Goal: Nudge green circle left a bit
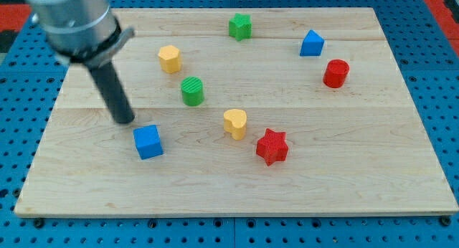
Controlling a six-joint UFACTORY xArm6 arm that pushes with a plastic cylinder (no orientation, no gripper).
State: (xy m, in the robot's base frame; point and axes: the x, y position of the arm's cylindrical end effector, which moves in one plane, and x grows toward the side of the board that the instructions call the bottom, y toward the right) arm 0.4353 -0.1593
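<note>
Tip (125, 120) of my rod, which has no fingers to open or close, sits left of the green circle (192, 91), just beside the blue cube (148, 142); I should circle round its far side, then push gently leftward from its right.

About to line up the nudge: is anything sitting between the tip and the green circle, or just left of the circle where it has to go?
Nothing visible. My tip sits to the view's left of the green circle with bare board between; the blue cube lies below that line, the yellow block above it.
</note>
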